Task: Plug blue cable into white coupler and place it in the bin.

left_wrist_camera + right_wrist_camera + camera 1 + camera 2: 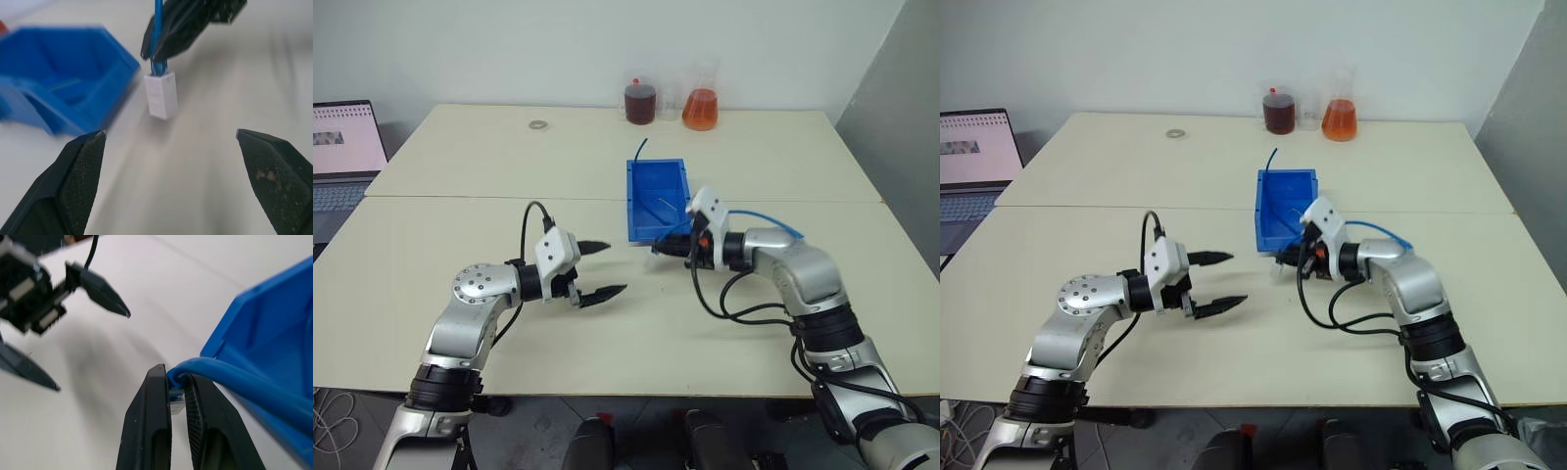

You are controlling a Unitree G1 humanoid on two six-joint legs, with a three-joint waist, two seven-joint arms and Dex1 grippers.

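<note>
The right gripper (pixel 177 382) has its jaws clamped on the blue cable (pixel 234 377) close to its plug end, and in the left wrist view the white coupler (pixel 161 94) hangs from that end, seemingly plugged on and clear of the worktop (pixel 460 215). The left gripper (pixel 592 269) stands just across from it with jaws wide apart and nothing between them. Judging from this, the plugging looks done and the step in hand is carrying the joined pair to the bin (pixel 641 211), which sits just beside the right gripper, on its far side. To do it well, the right arm should keep its hold firm near the plug so the coupler does not swing or slip off, lift it over the near wall rather than drag across it, and let go only once the coupler is inside; the trailing cable arcing back over the arm may need tucking in. The bin holds part of a thin cable, one end poking over its far rim. At the worktop's far edge stand a jar (pixel 639 102) of dark liquid and a flask (pixel 700 108) of orange liquid.
</note>
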